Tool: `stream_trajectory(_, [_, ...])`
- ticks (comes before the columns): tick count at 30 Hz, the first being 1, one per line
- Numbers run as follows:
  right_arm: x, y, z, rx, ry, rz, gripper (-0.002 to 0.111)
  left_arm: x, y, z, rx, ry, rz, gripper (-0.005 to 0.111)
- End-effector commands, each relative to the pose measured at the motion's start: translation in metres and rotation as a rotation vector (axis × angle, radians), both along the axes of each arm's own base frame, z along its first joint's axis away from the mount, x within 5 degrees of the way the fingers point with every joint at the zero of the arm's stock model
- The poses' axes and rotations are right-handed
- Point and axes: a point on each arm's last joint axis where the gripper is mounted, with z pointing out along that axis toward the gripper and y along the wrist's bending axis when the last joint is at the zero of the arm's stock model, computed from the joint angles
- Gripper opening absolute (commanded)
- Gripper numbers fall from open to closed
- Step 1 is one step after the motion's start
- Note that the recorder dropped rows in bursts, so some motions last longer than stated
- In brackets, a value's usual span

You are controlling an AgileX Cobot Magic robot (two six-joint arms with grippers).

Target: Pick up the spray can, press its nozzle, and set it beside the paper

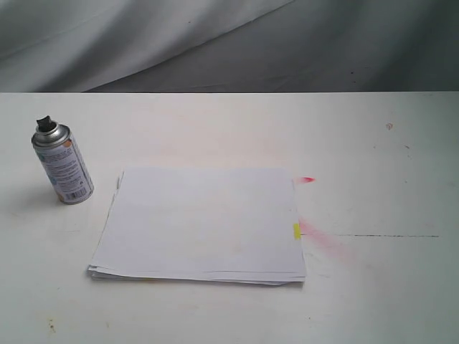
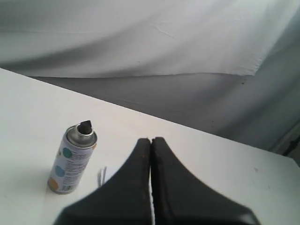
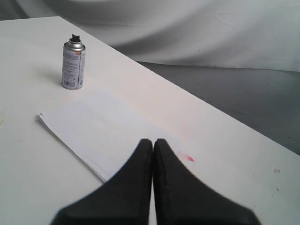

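Observation:
The silver spray can [image 1: 63, 165] stands upright on the white table at the left, its black nozzle [image 1: 46, 123] on top. Just right of it lies the stack of white paper [image 1: 204, 223] with a yellow tab [image 1: 296, 231] on its right edge. Neither gripper shows in the exterior view. In the left wrist view the spray can [image 2: 71, 159] and its nozzle [image 2: 86, 126] stand apart from my left gripper [image 2: 151, 139], which is shut and holds nothing. My right gripper [image 3: 153, 141] is shut and empty high up in front of the paper [image 3: 101, 131], the can [image 3: 73, 65] farther off.
Pink-red spray marks [image 1: 323, 240] stain the white table [image 1: 373, 165] right of the paper, with a small red spot [image 1: 307, 179] above them. A thin dark line [image 1: 394, 235] runs across the table at the right. Grey-white cloth [image 1: 215, 43] hangs behind the far edge.

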Motion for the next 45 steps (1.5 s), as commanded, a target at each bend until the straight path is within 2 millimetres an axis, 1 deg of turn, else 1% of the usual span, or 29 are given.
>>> stream_trajectory(1, [0.010, -0.002, -0.015, 0.008, 0.042, -0.027, 0.000, 0.001, -0.007, -0.011, 0.060, -0.011, -0.099, 0.000])
stream_trajectory(3, [0.019, -0.005, -0.025, 0.005, 0.044, -0.069, 0.000, 0.004, -0.009, -0.020, 0.056, -0.013, -0.117, 0.000])
stream_trajectory(5, [0.032, -0.014, -0.035, -0.027, 0.003, -0.162, 0.000, 0.007, -0.010, -0.031, 0.055, -0.018, -0.129, 0.000])
stream_trajectory(7, [0.045, -0.025, -0.042, -0.067, -0.085, -0.273, 0.000, 0.010, -0.010, -0.043, 0.056, -0.032, -0.125, 0.000])
stream_trajectory(9, [0.055, -0.033, -0.046, -0.082, -0.187, -0.359, 0.000, 0.013, -0.009, -0.052, 0.037, -0.042, -0.114, 0.000])
stream_trajectory(10, [0.060, -0.036, -0.051, -0.080, -0.228, -0.395, 0.000, 0.014, -0.009, -0.057, 0.022, -0.043, -0.105, 0.000])
stream_trajectory(12, [0.067, -0.041, -0.056, -0.054, -0.316, -0.457, 0.000, 0.015, -0.008, -0.066, -0.004, -0.038, -0.092, 0.000])
stream_trajectory(15, [0.074, -0.047, -0.072, -0.037, -0.378, -0.523, 0.000, 0.017, -0.007, -0.076, -0.031, -0.026, -0.066, 0.000])
stream_trajectory(18, [0.079, -0.050, -0.093, -0.045, -0.372, -0.551, 0.000, 0.018, -0.004, -0.083, -0.019, -0.026, -0.034, 0.000])
stream_trajectory(23, [0.083, -0.051, -0.136, -0.152, -0.268, -0.536, 0.000, 0.019, 0.000, -0.087, -0.038, -0.034, 0.011, 0.000])
stream_trajectory(25, [0.084, -0.051, -0.146, -0.177, -0.243, -0.531, 0.000, 0.019, -0.001, -0.089, -0.043, -0.024, 0.001, 0.000])
stream_trajectory(33, [0.084, -0.051, -0.147, -0.179, -0.233, -0.527, 0.000, 0.017, -0.007, -0.092, -0.040, 0.019, -0.062, 0.000])
stream_trajectory(45, [0.084, -0.051, -0.147, -0.175, -0.232, -0.528, 0.000, 0.017, -0.006, -0.092, -0.034, 0.014, -0.059, 0.000])
